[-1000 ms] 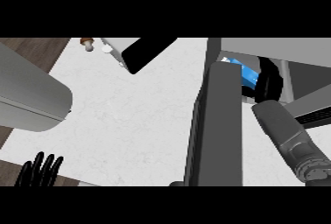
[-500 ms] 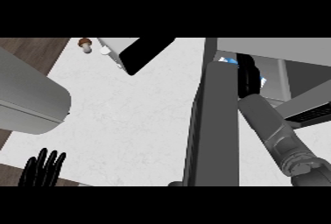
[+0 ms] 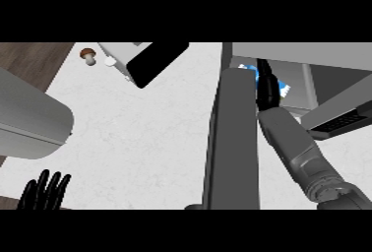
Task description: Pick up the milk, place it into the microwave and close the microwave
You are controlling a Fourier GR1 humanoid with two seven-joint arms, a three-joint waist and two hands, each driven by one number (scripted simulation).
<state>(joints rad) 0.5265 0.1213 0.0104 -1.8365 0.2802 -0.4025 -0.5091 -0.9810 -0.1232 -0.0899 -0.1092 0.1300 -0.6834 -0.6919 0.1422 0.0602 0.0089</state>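
The milk carton (image 3: 249,73) shows only as blue and white patches on either side of my right hand (image 3: 267,91). That hand reaches into the open microwave (image 3: 305,55) at the upper right and is open over the carton, hiding most of it. The microwave's door (image 3: 232,142) stands open as a dark grey slab just left of my right forearm. My left hand (image 3: 45,192) rests open at the lower left edge, fingers up, far from the milk.
A white appliance with a black panel (image 3: 154,63) sits at the top centre, with a small brown mushroom (image 3: 88,55) beside it. A large grey rounded body (image 3: 29,123) fills the left side. A dark key panel (image 3: 341,121) juts out at the right.
My right hand has moved deeper into the microwave, so less of the carton shows. The left hand has stayed almost where it was.
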